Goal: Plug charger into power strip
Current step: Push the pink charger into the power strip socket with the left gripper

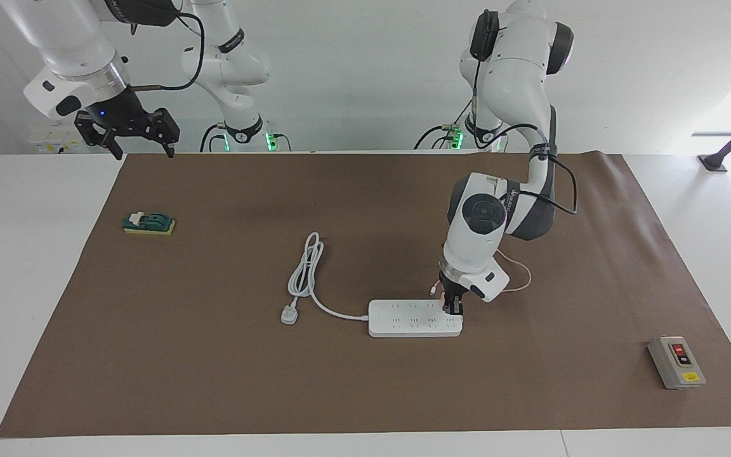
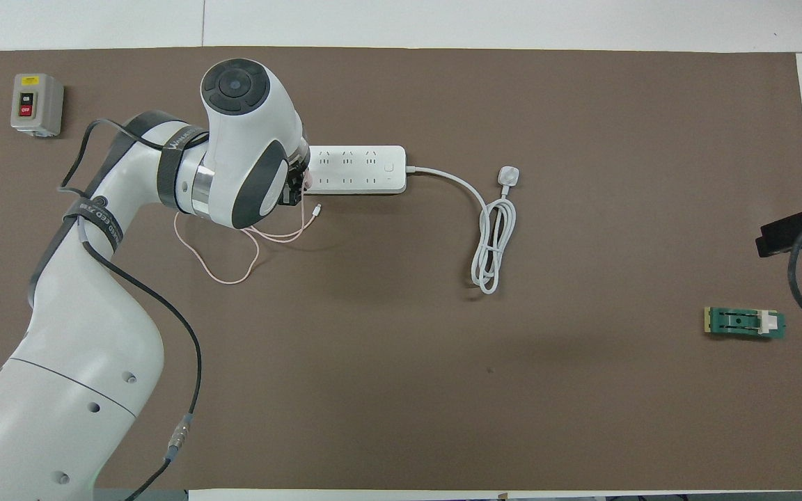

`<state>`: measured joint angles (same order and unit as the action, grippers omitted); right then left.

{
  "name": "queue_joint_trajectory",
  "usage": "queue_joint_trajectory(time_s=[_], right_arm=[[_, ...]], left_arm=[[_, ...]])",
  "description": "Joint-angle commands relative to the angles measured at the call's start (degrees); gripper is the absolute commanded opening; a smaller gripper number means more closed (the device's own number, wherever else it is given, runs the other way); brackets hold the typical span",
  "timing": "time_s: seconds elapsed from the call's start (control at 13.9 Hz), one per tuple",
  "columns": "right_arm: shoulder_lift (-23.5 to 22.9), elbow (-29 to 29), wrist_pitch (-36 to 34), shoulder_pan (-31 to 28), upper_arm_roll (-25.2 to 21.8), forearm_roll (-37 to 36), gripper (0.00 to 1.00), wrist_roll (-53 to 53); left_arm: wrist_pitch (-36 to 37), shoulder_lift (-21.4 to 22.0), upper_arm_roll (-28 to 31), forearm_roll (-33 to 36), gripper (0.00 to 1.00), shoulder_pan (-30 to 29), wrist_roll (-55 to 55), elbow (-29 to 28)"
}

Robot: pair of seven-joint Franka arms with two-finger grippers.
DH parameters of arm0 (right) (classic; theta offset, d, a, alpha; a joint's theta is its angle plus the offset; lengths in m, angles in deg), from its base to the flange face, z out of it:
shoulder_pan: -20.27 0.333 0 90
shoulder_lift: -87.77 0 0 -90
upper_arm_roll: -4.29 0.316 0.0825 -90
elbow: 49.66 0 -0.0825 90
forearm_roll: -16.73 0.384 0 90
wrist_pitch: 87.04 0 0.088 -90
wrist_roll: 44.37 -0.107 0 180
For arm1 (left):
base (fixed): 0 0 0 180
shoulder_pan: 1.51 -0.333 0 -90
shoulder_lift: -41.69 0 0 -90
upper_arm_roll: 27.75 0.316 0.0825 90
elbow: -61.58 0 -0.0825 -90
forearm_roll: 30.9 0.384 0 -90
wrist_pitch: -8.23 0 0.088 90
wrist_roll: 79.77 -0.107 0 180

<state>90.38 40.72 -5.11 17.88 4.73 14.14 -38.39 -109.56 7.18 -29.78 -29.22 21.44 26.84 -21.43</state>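
Left arm point(image 2: 234, 160) covers the power strip point(image 2: 363, 169) end, upper left of overhead frame. Coiled cord point(image 2: 491, 240) blocks mid-frame; bare mat point(image 2: 443, 390) across lower half.

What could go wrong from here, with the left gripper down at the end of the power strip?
1. The left gripper is shut on the charger at the power strip's end socket; the prongs are hidden, so misalignment could jam them.
2. The strip lies loose on the mat and may slide or tip under the push.
3. The pink cable loops beside the arm and could snag.
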Motion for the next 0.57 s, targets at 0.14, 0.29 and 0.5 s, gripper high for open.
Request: queue_joint_trajectory(time_s=[0.14, 0.29, 0.5], right_arm=[[1.1, 0.9, -0.2, -0.1, 0.1, 0.9, 1.00, -0.4], [1.1, 0.9, -0.3, -0.1, 0.1, 0.9, 1.00, -0.4], [1.1, 0.9, -0.2, -0.1, 0.1, 0.9, 1.00, -0.4]], left_arm=[[-1.0, -3.3, 0.4, 0.3, 0.00, 1.2, 0.0, -1.0], [-1.0, -3.0, 0.4, 0.6, 0.00, 1.3, -0.3, -0.9], [-0.7, -1.5, 0.5, 0.5, 1.00, 1.2, 0.5, -0.5]])
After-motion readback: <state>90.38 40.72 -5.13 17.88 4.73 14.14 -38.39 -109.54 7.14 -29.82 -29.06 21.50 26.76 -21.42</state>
